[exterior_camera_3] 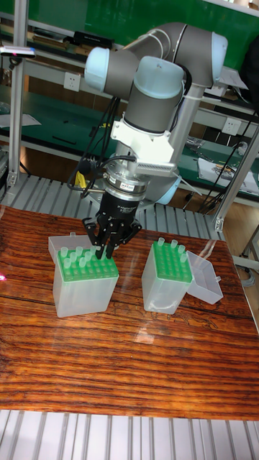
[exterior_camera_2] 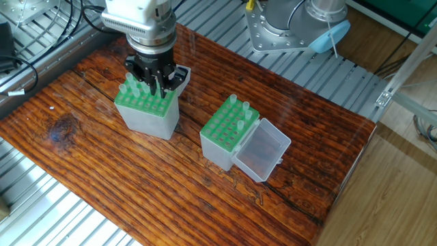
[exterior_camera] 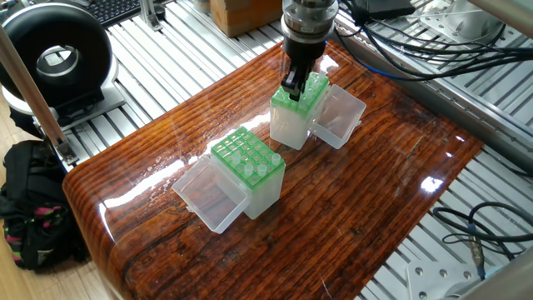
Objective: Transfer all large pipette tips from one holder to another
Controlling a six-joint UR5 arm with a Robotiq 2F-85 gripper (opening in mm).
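In the upper left of the other fixed view, the gripper (exterior_camera_2: pixel 154 83) hangs straight above the left rack (exterior_camera_2: pixel 145 109), fingers slightly apart around an upright large pipette tip (exterior_camera_2: pixel 151 87). The other rack (exterior_camera_2: pixel 229 133) sits right of centre, holding four tips.

glossy wooden table (exterior_camera: pixel 350 208); aluminium frame (exterior_camera: pixel 175 67); black backpack (exterior_camera: pixel 29 208)

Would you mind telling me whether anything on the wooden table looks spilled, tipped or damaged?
Nothing stands out. Both green-topped translucent racks stand upright, lids open, whitish pipette tips seated upright, and the black gripper sits over one rack.
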